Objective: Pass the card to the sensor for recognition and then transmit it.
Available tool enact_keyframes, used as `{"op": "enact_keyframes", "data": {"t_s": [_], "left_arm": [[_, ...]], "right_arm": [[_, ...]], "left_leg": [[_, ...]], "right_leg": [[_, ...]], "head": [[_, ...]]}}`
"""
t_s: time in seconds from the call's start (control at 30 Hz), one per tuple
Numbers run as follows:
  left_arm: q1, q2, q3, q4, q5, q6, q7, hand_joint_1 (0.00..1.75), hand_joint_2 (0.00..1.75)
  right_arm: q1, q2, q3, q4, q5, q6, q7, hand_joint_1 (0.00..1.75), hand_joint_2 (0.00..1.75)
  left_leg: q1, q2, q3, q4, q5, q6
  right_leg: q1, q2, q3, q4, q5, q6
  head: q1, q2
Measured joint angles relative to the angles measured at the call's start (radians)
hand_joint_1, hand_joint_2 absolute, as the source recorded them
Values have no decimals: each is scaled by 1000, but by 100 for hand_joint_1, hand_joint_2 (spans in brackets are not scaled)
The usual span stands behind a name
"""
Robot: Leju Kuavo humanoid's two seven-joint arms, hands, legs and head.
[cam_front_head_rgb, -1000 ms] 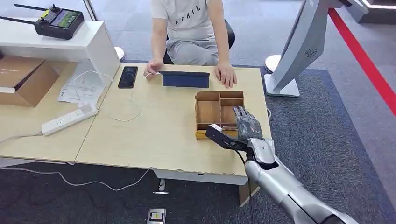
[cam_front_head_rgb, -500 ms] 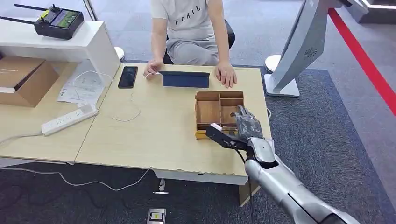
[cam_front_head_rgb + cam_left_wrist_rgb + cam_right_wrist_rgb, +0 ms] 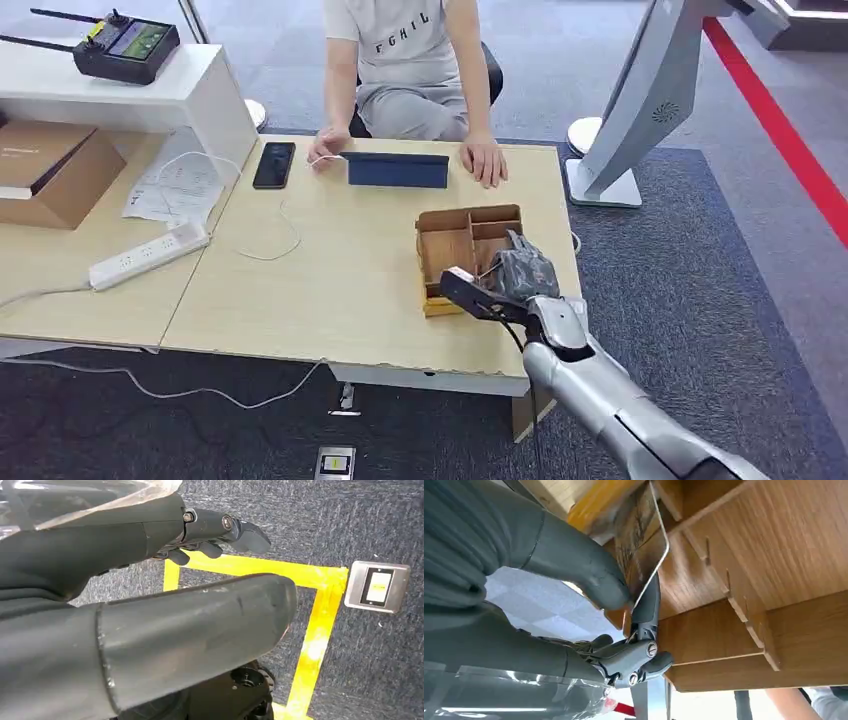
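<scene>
My right hand (image 3: 520,276) reaches into the near right compartment of the wooden divider box (image 3: 447,247) on the table. In the right wrist view the thumb (image 3: 591,577) presses a thin card (image 3: 642,535) against a dark finger (image 3: 648,602); the card stands on edge against a divider. The box sits skewed, one side raised. A dark blue flat device (image 3: 397,170) lies at the far table edge between a seated person's hands (image 3: 484,160). My left hand (image 3: 220,530) hangs over the carpet floor, fingers apart and holding nothing.
A black phone (image 3: 274,164) with a white cable, a power strip (image 3: 148,255) and papers lie on the left. A cardboard box (image 3: 45,170) and a white shelf with a controller (image 3: 125,45) stand far left. A white stand (image 3: 640,100) rises beyond the table's right end.
My right hand's fingers have curled down into the box and closed on the card. The wooden box has shifted and tilted with that pull.
</scene>
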Motion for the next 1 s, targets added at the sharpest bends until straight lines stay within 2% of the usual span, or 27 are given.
{"op": "enact_keyframes", "data": {"t_s": [1.0], "left_arm": [[9, 0, 3, 0, 0, 16, 13, 0, 0]], "right_arm": [[23, 0, 17, -14, -76, -19, -19, 175, 175]], "left_leg": [[0, 0, 1, 0, 0, 0]], "right_leg": [[0, 0, 0, 0, 0, 0]], "head": [[0, 0]]}}
